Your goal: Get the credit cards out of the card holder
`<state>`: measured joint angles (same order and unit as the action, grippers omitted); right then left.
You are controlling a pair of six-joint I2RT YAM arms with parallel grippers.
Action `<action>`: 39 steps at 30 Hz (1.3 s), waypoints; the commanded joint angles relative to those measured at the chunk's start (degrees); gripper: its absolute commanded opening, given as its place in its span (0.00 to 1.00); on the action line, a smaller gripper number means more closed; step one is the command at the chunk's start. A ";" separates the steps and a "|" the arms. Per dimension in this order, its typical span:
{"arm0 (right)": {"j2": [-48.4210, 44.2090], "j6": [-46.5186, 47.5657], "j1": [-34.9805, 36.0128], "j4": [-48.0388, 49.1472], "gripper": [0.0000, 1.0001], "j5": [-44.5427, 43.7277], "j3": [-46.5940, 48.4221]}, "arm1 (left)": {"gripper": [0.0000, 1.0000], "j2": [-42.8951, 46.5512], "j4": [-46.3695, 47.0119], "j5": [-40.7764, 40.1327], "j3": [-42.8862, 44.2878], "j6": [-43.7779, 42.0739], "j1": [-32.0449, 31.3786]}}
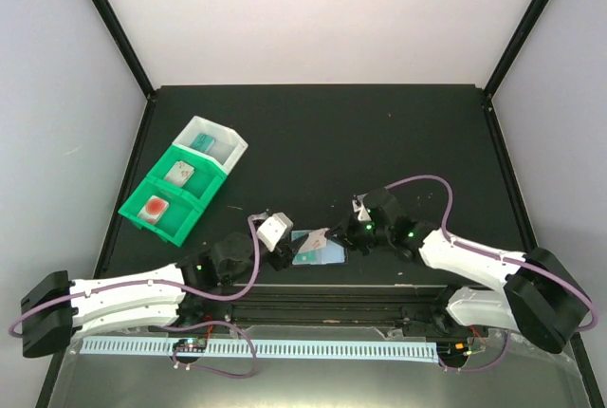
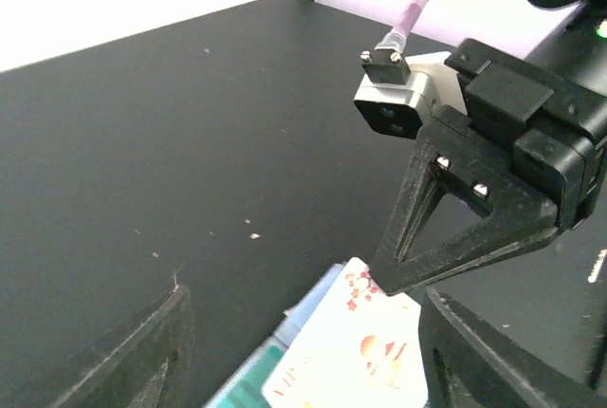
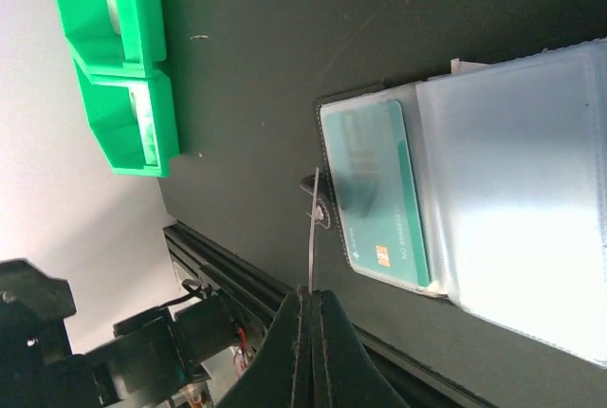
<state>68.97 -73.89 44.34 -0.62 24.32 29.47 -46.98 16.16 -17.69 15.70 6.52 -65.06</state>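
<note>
One pale card [image 2: 365,351], printed with red floral marks, is being pinched at its upper edge by the right gripper [image 3: 310,296], whose fingers are pressing together on it so that its own wrist camera is seeing it edge-on as a thin line. That card is standing tilted just above the card holder [image 3: 512,190], which is lying open with its clear pockets facing up at 6 o'clock on the table [image 1: 379,142], near the front edge. Inside the pocket at the holder's 9 o'clock side in the right wrist view, a teal card [image 3: 375,190] is sitting. The left gripper [image 2: 303,296] is hovering well above the table at the holder's 9 o'clock in the top view, its fingers spreading wide apart and gripping nothing. Well apart, at 10 o'clock from the holder, the green bins [image 1: 144,185] are holding a red-marked card [image 1: 155,207] and a pale-grey card [image 1: 177,173], and the adjoining white bin [image 1: 237,147] is holding a teal-topped card [image 1: 206,142].
</note>
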 commanded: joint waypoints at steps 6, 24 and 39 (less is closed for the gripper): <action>-7.61 8.68 0.23 13.56 0.01 1.39 -6.16 | 0.82 3.33 -7.31 20.02 3.31 22.07 10.27; -20.55 12.35 0.22 22.92 0.01 7.12 -7.89 | 0.74 8.46 -10.93 42.41 7.62 40.15 22.95; -21.68 12.09 0.18 22.50 0.01 6.18 -8.37 | 0.17 8.89 -7.78 43.36 6.75 45.32 23.30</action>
<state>47.92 -61.98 44.36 19.92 30.65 22.02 -38.98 6.83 24.73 21.39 50.65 -42.30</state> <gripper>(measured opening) 0.010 0.284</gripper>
